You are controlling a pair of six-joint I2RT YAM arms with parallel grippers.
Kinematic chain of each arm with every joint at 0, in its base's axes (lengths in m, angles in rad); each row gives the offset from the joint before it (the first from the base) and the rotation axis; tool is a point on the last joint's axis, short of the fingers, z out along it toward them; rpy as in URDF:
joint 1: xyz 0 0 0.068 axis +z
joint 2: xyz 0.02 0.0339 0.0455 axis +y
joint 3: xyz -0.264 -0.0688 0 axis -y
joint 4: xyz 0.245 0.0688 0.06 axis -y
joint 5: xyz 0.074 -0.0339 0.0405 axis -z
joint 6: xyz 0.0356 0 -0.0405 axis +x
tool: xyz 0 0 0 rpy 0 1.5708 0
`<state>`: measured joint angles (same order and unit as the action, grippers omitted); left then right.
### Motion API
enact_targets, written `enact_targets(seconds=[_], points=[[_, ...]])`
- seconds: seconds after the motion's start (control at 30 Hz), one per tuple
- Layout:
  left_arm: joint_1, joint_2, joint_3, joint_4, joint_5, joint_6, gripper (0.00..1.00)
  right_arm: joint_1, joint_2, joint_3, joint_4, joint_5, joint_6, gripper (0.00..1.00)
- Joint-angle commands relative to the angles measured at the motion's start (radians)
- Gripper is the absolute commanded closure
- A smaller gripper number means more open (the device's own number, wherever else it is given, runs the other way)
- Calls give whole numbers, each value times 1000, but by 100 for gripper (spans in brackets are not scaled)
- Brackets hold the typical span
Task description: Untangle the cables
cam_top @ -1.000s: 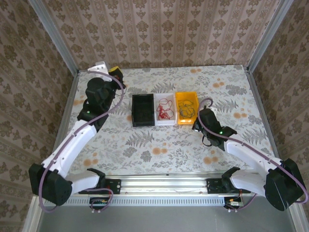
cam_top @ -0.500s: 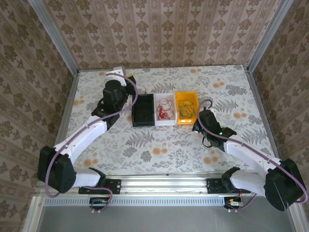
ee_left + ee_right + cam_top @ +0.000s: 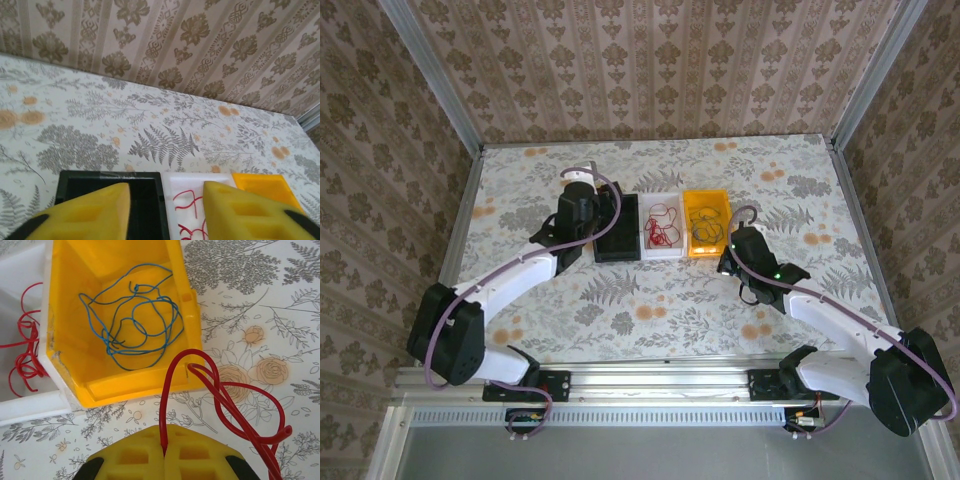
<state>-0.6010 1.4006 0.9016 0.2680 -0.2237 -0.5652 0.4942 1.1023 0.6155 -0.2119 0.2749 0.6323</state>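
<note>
My right hand (image 3: 164,454) sits at the bottom centre of its wrist view, pads pressed together on a red cable (image 3: 225,400). The cable's loops spread over the counter (image 3: 260,300) at lower right, just beside the near corner of the yellow bin (image 3: 120,385). A blue cable (image 3: 135,325) lies tangled inside that bin. More red cables (image 3: 25,362) lie in the white bin (image 3: 30,407) at the left edge. My left hand (image 3: 167,212) is partly open and holds nothing, above the black bin (image 3: 107,176) at the bottom of its view.
</note>
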Motion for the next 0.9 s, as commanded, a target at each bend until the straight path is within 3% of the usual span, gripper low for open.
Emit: enact_targets(seconds=[0.0, 0.17, 0.33, 0.5, 0.6, 0.73, 0.87], points=[[-3, -5, 19, -16, -37, -11, 43, -2, 1, 47, 17, -52, -42, 99], [5, -41, 34, -77, -168, 4, 36, 17, 35, 118, 37, -160, -100, 98], [36, -116, -33, -201, -328, -128, 35, 59, 161, 257, 72, -312, -150, 98], [59, -167, -86, -338, -370, -219, 36, 67, 374, 432, 93, -459, -158, 97], [64, -197, -116, -371, -367, -230, 36, 66, 513, 566, 45, -476, -184, 95], [70, -231, -140, -390, -374, -234, 36, 53, 666, 726, -43, -413, -174, 65], [85, -258, -144, -403, -382, -211, 35, 53, 668, 738, -5, -357, -159, 50]])
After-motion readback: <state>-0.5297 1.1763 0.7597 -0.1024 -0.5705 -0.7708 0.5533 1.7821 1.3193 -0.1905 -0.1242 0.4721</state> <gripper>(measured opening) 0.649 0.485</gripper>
